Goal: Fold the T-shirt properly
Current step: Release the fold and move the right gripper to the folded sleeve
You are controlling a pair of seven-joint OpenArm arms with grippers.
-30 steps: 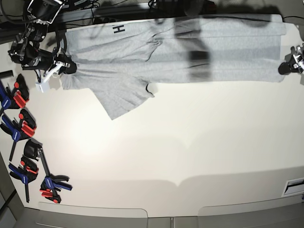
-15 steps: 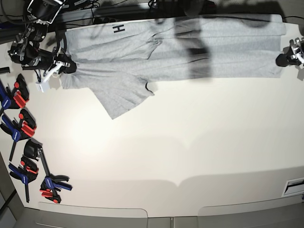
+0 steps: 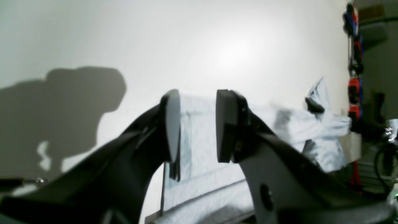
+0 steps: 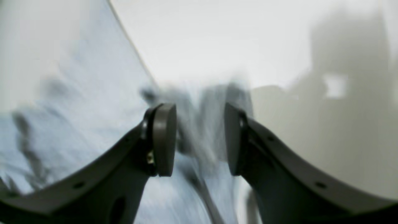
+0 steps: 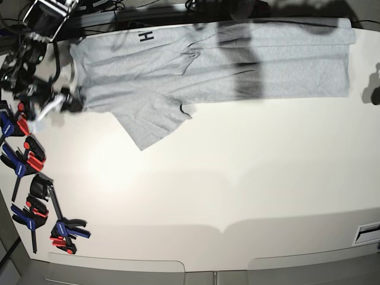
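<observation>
T-shirt, spread along table's far edge; folding not complete

Table is carrying the T-shirt lengthwise along its far side, one sleeve pointing toward the near side and black lettering showing by the collar end; it is lying as a long band, apparently doubled once, so the sleeve and the crosswise folds are probably still waiting. Right gripper is hovering over the collar end with fingers apart, holding nothing; left gripper is hanging beyond the hem end, fingers apart, empty. Clamps are lying in a row along the table's side, well apart from the cloth and blocking nothing.
</observation>
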